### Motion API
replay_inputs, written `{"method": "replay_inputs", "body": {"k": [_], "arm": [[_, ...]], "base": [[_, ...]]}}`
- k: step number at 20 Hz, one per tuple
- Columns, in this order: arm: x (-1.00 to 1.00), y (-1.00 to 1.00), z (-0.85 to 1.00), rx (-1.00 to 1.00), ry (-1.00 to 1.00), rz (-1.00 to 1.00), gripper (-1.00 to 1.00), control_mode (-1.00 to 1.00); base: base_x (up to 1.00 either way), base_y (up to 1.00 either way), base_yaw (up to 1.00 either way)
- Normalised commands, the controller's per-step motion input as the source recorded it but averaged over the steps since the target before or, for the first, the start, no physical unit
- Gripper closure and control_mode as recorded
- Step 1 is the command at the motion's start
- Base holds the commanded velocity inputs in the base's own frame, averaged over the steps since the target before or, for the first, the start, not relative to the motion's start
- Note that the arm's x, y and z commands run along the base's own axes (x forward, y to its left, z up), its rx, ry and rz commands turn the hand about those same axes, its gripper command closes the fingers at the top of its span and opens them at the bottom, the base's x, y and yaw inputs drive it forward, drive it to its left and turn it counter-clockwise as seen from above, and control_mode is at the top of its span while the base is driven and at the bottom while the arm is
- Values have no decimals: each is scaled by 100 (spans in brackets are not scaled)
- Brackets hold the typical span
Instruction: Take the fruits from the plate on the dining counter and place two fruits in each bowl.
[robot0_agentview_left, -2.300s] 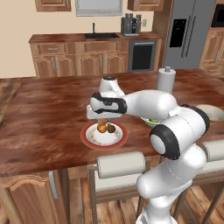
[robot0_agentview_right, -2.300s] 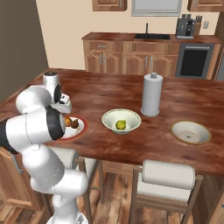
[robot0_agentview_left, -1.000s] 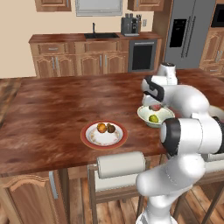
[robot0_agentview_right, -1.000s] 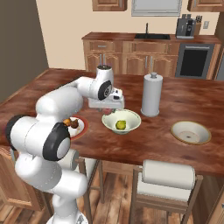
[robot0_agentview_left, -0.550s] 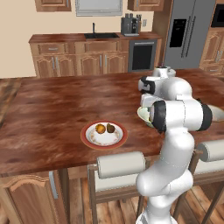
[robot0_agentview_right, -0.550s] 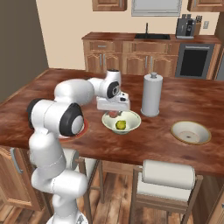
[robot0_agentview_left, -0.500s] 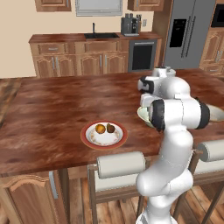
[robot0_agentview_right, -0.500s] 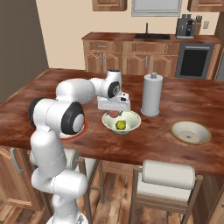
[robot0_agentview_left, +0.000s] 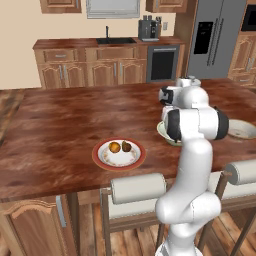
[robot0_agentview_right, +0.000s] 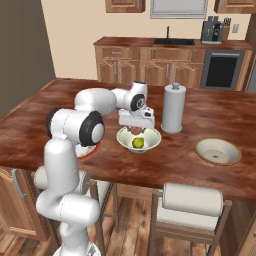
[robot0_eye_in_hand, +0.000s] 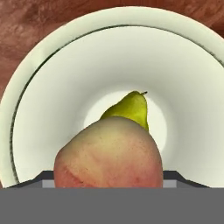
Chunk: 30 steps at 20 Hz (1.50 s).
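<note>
Nearest the hand camera, the pinkish-red fruit (robot0_eye_in_hand: 108, 153) sits clamped between the fingers, which are part-open, closed around the fruit's width; the tips themselves are hidden behind it. Right base view shows a bit of red under the gripper (robot0_agentview_right: 135, 129), directly above the deep cream bowl (robot0_agentview_right: 123, 138).

Just below the held fruit, the yellow-green fruit (robot0_eye_in_hand: 129, 109) lies in the bowl's bottom, slightly off centre. Risk, as a judgement: release from here drops the red one on or beside the green one; it could bounce or roll up the sloped wall. The bowl is deep, so escape looks unlikely, but a high drop raises the odds. If the fingers go lower first, they could knock the rim or press on the green fruit and tip or shove the bowl across the surface (robot0_agentview_left: 60, 125). The paper towel roll (robot0_agentview_right: 172, 107) stands just beside the bowl, so a wide swing out may clip it.

Further off, the plate (robot0_agentview_left: 98, 160) with its red-brown rim holds the orange fruit (robot0_agentview_left: 114, 147) and dark brown fruit (robot0_agentview_left: 126, 146), touching or nearly so. The shallow tan-rimmed bowl (robot0_agentview_right: 218, 151) is well apart, nothing visible in it. Those two are left to move there.
</note>
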Motion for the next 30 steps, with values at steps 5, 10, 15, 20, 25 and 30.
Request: {"method": "replay_inputs", "body": {"k": [5,10,15,20,25,30], "arm": [[0,0,-30,0,0,0,100,-100],[0,-3,-17,0,0,0,100,-100],[-16,-9,0,0,0,0,100,-100],[0,0,0,0,0,0,-100,-100],[0,0,0,0,0,0,-100,-100],[0,0,1,0,0,-3,-100,-100]], "base": [[0,0,0],[0,0,0],[0,0,0],[0,0,0],[0,0,0],[0,0,0]]}}
